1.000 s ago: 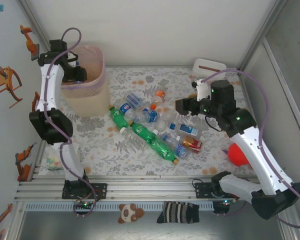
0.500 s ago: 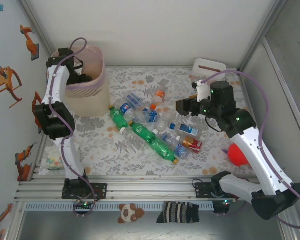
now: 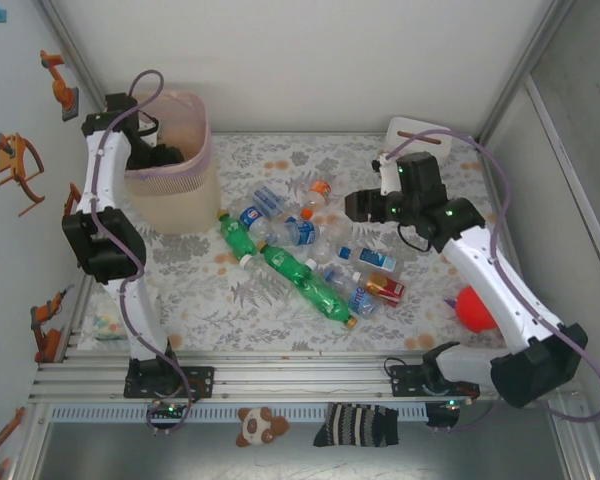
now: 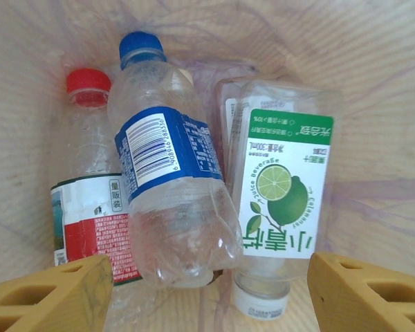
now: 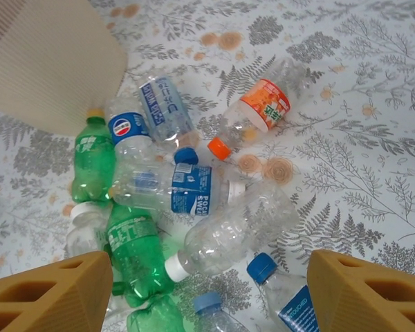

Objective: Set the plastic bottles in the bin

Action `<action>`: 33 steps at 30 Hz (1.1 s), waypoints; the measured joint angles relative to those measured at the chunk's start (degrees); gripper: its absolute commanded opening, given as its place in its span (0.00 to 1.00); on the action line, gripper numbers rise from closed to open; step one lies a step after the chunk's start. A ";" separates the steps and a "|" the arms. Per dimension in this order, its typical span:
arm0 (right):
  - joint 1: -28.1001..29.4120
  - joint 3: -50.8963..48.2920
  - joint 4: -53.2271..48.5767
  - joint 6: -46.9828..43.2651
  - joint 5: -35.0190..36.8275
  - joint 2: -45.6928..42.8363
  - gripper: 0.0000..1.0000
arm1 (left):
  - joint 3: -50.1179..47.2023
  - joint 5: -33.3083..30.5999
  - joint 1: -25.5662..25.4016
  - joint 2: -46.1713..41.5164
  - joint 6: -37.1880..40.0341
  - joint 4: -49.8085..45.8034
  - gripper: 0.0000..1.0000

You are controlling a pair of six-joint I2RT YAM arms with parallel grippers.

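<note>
Bottle count: three clear plastic bottles are inside the tall beige perforated bin [image 3: 185, 200] at the far left. They're a red-capped bottle [image 4: 83, 173], a blue-capped bottle [image 4: 169, 187] and a flat lime-label bottle [image 4: 283, 187]. They lie side by side with long axes roughly parallel, and the lime one's cap points the opposite way to the other two. The left gripper [image 4: 207, 270] is down inside the bin, fingers spread wide with nothing between them.

On the fern-print table [image 3: 210, 300] there's a mid-table pile of roughly ten, but they overlap so I can't give an exact number. Three are green, the rest clear. The nearest green bottle [image 3: 305, 283] runs far-left to near-right, cap at the near-right end. The orange-label bottle [image 5: 259, 111] has its cap aimed near-left. The right gripper [image 5: 211, 266] hovers over the pile, spread wide, holding nothing.
</note>
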 measured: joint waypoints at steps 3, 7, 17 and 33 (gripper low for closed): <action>0.02 2.95 -0.04 1.44 1.03 4.74 0.72 | -0.48 1.84 0.57 -2.80 -0.26 0.48 0.74; 0.37 7.04 -0.09 3.26 3.08 11.39 0.71 | -2.03 4.81 0.92 -7.48 -1.11 2.23 0.74; 3.63 19.85 -3.32 8.09 11.47 30.08 0.73 | -8.79 14.14 2.75 -17.22 -4.37 10.69 0.74; 8.63 30.75 -3.65 27.52 19.21 50.05 0.66 | -21.11 26.58 8.94 -26.08 -13.11 26.58 0.74</action>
